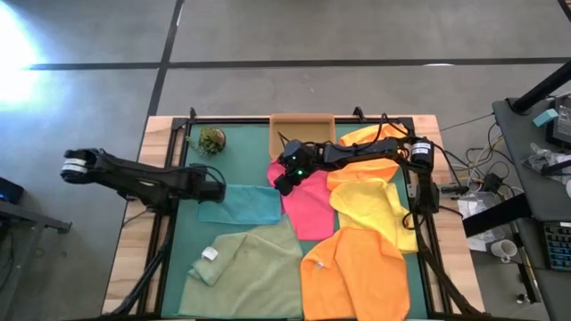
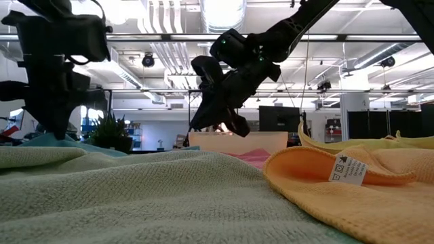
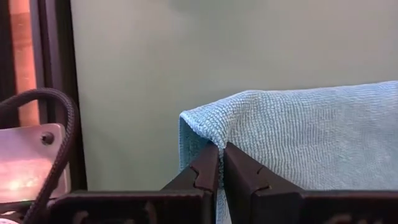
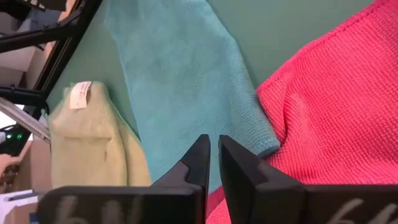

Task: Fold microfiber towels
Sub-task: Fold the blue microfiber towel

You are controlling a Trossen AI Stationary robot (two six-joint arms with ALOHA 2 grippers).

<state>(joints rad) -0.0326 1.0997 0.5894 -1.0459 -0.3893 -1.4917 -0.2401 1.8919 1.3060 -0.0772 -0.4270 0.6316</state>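
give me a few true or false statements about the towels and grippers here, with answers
1. The left gripper is shut on the teal towel. True.
2. The right gripper holds the pink towel clear of the mat. False: it is shut near the towel's edge, but the towel lies flat.
3. The orange towel lies beside the sage towel. True.
4. The tray holds a folded towel. False: no towel shows in it.
5. A yellow towel lies between the pink towel and the right arm's base. True.

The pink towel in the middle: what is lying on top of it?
The yellow towel overlaps the pink towel's right edge, and the orange towel covers its lower corner. The right gripper hangs above its left side. What the covered parts look like cannot be seen.
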